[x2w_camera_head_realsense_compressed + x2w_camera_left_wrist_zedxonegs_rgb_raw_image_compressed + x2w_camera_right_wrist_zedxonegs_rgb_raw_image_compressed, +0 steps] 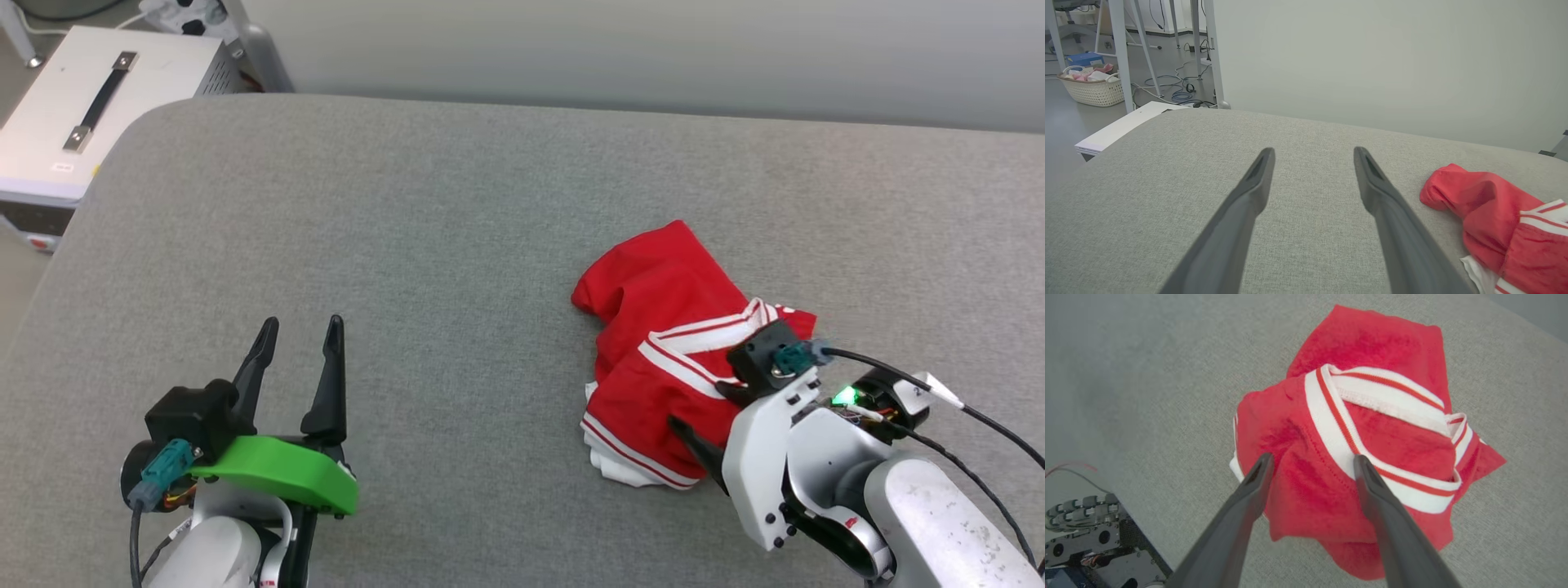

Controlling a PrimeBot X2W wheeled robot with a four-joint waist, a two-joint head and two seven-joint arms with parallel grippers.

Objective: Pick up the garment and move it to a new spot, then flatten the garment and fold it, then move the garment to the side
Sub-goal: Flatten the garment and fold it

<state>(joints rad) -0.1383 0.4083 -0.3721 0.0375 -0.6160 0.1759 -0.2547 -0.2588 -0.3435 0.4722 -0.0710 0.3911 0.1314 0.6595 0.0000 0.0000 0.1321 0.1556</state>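
The garment (661, 310) is a red shirt with red-and-white striped trim, lying crumpled in a heap on the grey table (457, 204), right of centre. My right gripper (695, 404) hangs over the heap's near side, pointing down at it. In the right wrist view the right gripper (1313, 457) is open, its two fingers straddling a red fold of the garment (1372, 343) beside the striped band; I cannot tell whether they touch the cloth. My left gripper (300, 322) is open over bare table at the lower left. The left wrist view has the left gripper (1313, 151) empty and the garment (1490, 216) off to its right.
A white box with a black handle (90, 98) stands beyond the table's far left corner. On the floor past it are a woven basket (1092, 87) and loose cables (1180, 87). A pale wall runs behind the table. Part of my base (1086, 539) is below the table edge.
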